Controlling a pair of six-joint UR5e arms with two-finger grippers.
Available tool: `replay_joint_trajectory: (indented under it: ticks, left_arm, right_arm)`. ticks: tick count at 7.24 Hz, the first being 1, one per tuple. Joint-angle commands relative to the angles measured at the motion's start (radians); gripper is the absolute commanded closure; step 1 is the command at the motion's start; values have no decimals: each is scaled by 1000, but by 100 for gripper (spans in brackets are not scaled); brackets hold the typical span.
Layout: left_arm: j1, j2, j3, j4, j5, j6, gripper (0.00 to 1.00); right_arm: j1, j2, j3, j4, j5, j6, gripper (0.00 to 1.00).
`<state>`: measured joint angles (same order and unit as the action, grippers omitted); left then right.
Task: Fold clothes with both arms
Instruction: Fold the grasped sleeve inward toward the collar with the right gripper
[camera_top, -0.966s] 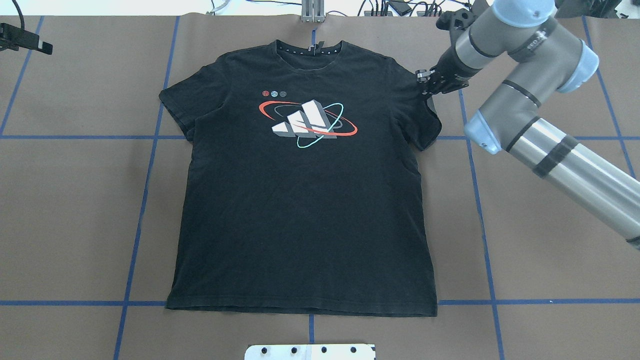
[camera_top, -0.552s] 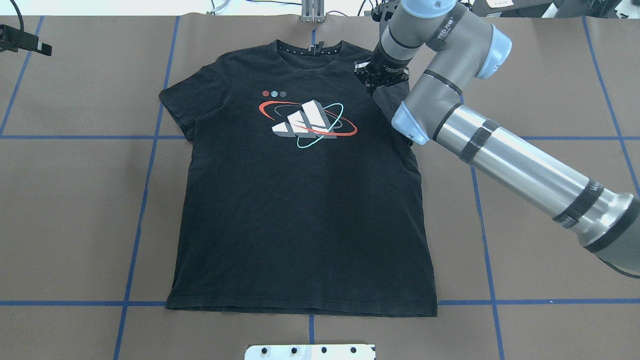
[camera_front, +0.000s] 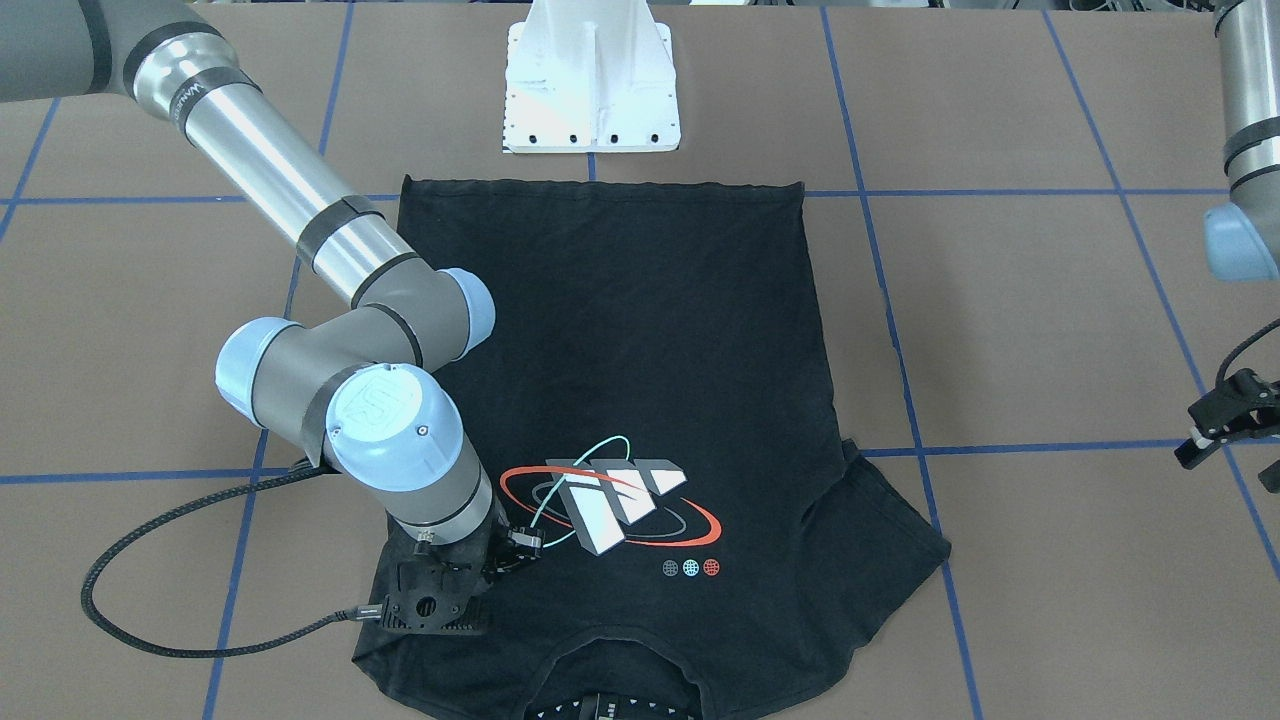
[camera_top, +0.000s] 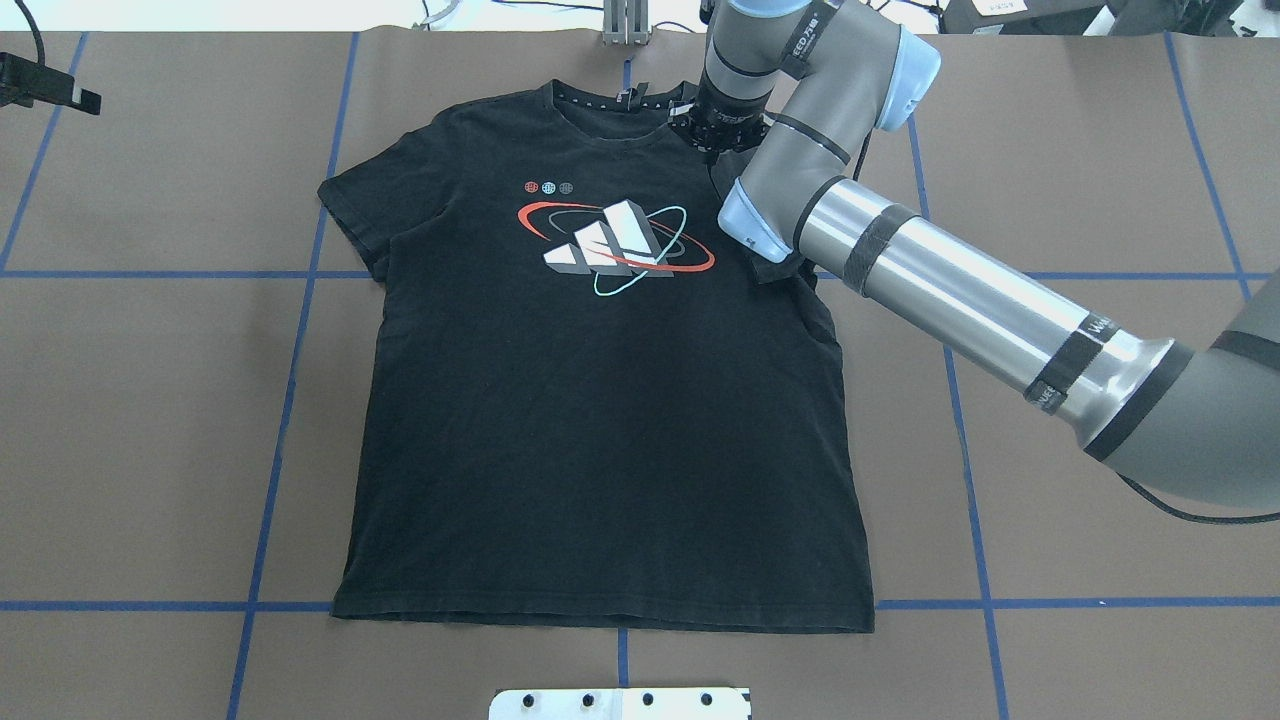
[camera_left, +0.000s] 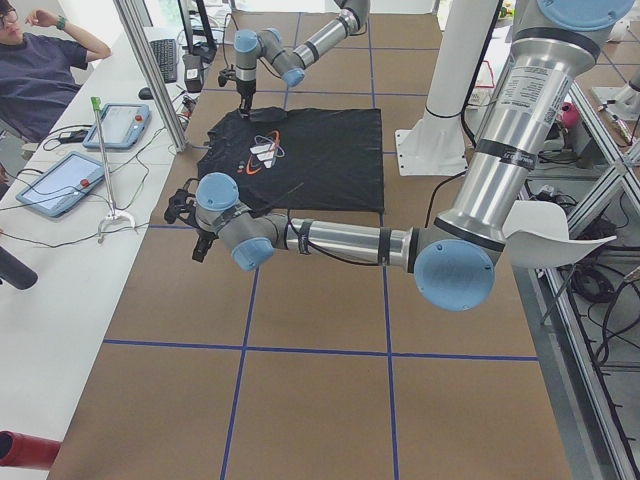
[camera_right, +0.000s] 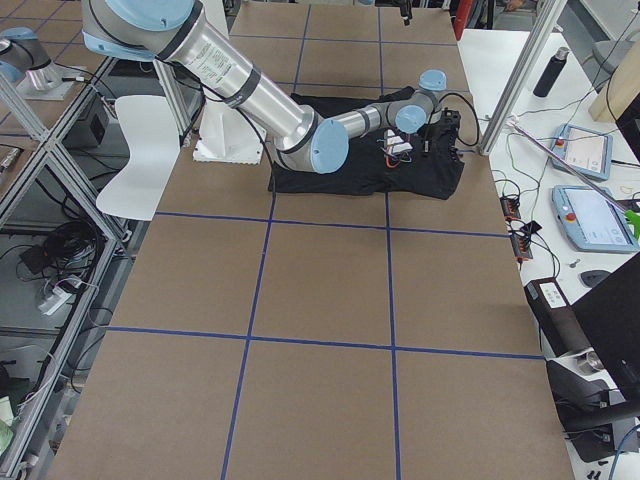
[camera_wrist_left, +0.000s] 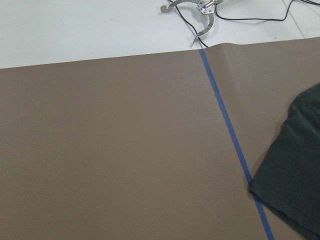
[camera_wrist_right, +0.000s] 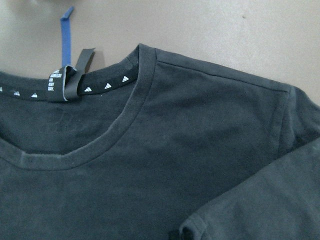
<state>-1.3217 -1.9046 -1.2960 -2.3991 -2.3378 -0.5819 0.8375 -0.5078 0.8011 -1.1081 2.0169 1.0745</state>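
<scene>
Covering the table: brown paper sheet (camera_top: 1100, 480), ruled into squares by blue tape lines (camera_top: 290, 400).
Left gripper (camera_top: 80, 97): black two-finger tool at the far left edge of the overhead view. It is above bare paper, well apart from the garment. Its jaws stand wide apart.
Left sleeve (camera_top: 350, 215): the sleeve on the robot's left, flat on the paper and spread outward.
Garment: black short-sleeved T-shirt (camera_top: 600, 430), laid front-up at the table's middle, hem toward the robot, collar away from it.
Base plate (camera_top: 620, 703): white metal plate with bolt holes, near the hem but apart from it.
Graphic (camera_top: 615, 240): grey-white blocks ringed in red and teal, on the chest, uncovered.
Collar (camera_top: 615, 110): ribbed black neckband with a small loop tag inside.
Right gripper (camera_top: 715, 140): black two-finger tool, low over the shoulder just beside the collar. Its jaws are pinched together on the hem of the right sleeve.
Right sleeve (camera_top: 775, 268): turned inward over the shoulder and chest, partly hidden under the arm.
Right arm (camera_top: 950, 290): grey-silver jointed arm with light blue caps, reaching in from the right across the shirt's edge.
</scene>
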Motion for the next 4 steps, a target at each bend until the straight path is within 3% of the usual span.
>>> replay_joint_trajectory:
  ticks: [1, 4]
  left_arm:
    - [1, 1, 0, 0, 0, 1, 0]
    - [-1, 2, 0, 0, 0, 1, 0]
  right_arm:
    - [0, 40, -106, 80, -18, 1, 100]
    - [-17, 78, -145, 91, -20, 1, 100]
